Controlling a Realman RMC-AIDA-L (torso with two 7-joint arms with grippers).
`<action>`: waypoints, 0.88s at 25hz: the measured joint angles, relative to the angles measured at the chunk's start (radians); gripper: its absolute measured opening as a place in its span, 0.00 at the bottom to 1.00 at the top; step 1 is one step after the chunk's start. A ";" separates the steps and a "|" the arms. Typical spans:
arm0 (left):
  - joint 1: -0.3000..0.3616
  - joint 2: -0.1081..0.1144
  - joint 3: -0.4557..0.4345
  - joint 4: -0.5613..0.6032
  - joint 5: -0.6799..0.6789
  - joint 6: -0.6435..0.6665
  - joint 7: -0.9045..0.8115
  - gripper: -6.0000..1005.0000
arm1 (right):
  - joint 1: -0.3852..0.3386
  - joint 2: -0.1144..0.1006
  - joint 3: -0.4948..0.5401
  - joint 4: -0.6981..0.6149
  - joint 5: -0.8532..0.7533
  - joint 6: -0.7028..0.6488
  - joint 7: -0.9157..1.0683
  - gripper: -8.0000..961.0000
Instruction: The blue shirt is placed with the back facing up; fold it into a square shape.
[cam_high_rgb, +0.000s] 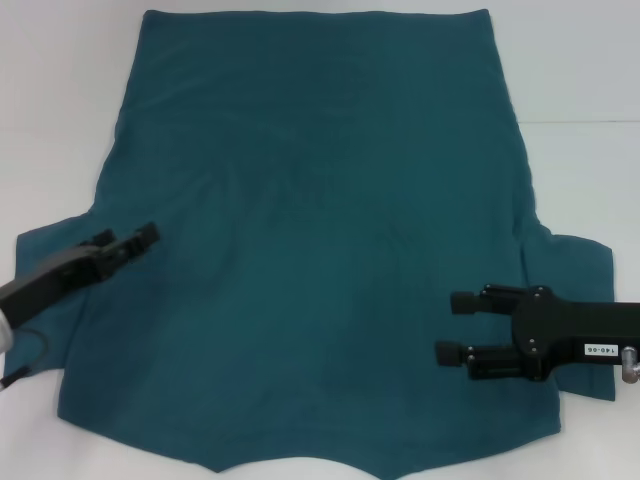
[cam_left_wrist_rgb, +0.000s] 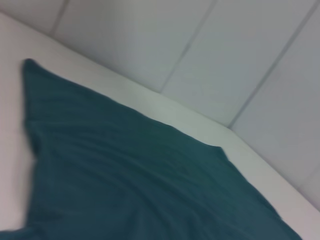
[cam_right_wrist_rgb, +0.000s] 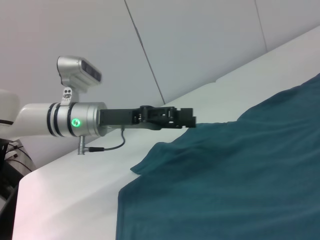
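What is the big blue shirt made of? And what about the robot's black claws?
The blue shirt looks like soft, matte cloth: it lies limp with gentle wrinkles. The left gripper and right gripper look like hard black metal or plastic, with straight edges and small screws; which one is unclear.

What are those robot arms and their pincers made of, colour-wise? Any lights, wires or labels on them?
The right gripper is matte black with two straight fingers ending in blocky pads, and has a small white label with digits and a silver fitting at the wrist. The left gripper is black and slim on a white and silver cylindrical wrist with dark rings, a glowing green light, a thin black cable and a grey camera on top.
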 joint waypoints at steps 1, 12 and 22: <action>0.007 0.000 0.000 0.013 0.002 -0.002 -0.021 0.87 | 0.000 0.000 0.001 0.000 0.000 0.000 0.000 0.93; 0.092 0.000 0.003 0.125 0.009 0.008 -0.106 0.87 | 0.000 0.000 0.025 0.000 0.000 0.000 0.002 0.93; 0.146 0.000 -0.007 0.165 0.009 0.000 -0.108 0.87 | 0.002 0.004 0.026 0.000 0.000 0.002 0.002 0.93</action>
